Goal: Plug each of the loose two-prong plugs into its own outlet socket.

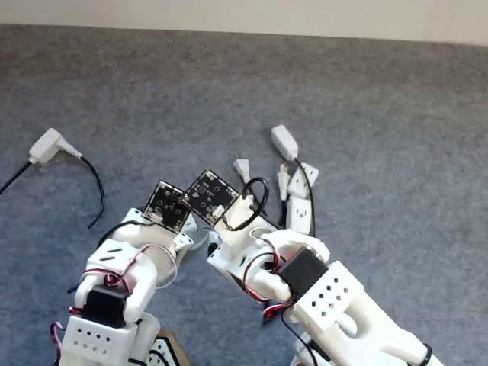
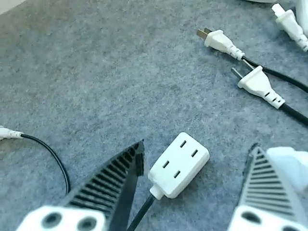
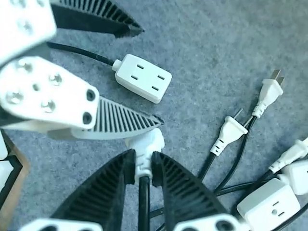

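Find the right gripper clamped on a white two-prong plug by its body, black cord trailing back between the fingers. Find the left gripper with fingers wide apart, straddling the white two-outlet socket block lying flat on the grey tabletop, slots facing up. See the held plug just beside that block, with one left finger between the two. Cannot tell the direction of the prongs, hidden behind that finger.

Judged as the mating step: plug in hand, block not yet gripped. Close the left fingers on the block's long sides first, to stop any sliding under the push. Lift the plug clear of the left finger, then turn it to set the prongs square over one pair of slots. Press straight down, never at a slant, to avoid bent prongs or a skidding block. Mind the cord: enough slack, no tugging sideways. Leave the nearer loose plug and the farther loose plug, both well apart from the block, for later turns. Save another socket block for one of them.
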Controlling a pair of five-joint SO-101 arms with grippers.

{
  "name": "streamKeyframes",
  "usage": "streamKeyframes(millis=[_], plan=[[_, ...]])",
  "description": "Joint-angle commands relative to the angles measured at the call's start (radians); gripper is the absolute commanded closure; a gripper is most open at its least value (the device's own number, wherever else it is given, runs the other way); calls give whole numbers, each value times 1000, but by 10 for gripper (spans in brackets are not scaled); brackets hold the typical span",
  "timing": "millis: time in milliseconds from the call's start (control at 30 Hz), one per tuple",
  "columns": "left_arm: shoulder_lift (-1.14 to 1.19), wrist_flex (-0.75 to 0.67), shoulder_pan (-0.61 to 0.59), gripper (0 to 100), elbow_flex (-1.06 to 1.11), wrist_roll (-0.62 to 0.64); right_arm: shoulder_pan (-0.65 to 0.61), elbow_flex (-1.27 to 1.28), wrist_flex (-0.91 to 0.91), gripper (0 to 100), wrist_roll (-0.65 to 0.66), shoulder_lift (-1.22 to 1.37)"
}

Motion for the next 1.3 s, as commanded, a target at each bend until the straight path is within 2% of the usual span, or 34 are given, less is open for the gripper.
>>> streamKeyframes(millis=[0, 67, 267, 467, 567, 767, 900, 1000, 1100, 1267], plan=[[4, 14, 24, 663, -12, 8, -8, -18, 2, 993, 12, 7], [4, 35, 12, 663, -42, 9, -7, -25, 7, 993, 14, 8], [99, 109, -182, 663, -268, 8, -7, -222, 110, 993, 37, 202], [570, 189, -386, 663, -699, -8, -7, -473, 114, 993, 141, 501], [851, 253, -484, 663, -957, -87, -7, -544, 51, 993, 235, 591], [1389, 476, -713, 663, -1494, -213, -13, -633, -8, 993, 381, 700], [1699, 528, -846, 663, -1790, -270, -15, -639, -58, 993, 465, 740], [1890, 535, -917, 663, -1969, -316, -19, -639, -94, 993, 480, 763], [2043, 534, -984, 663, -2130, -339, -35, -634, -97, 993, 557, 792], [2216, 551, -1084, 663, -2368, -342, -36, -636, -101, 993, 644, 835]])
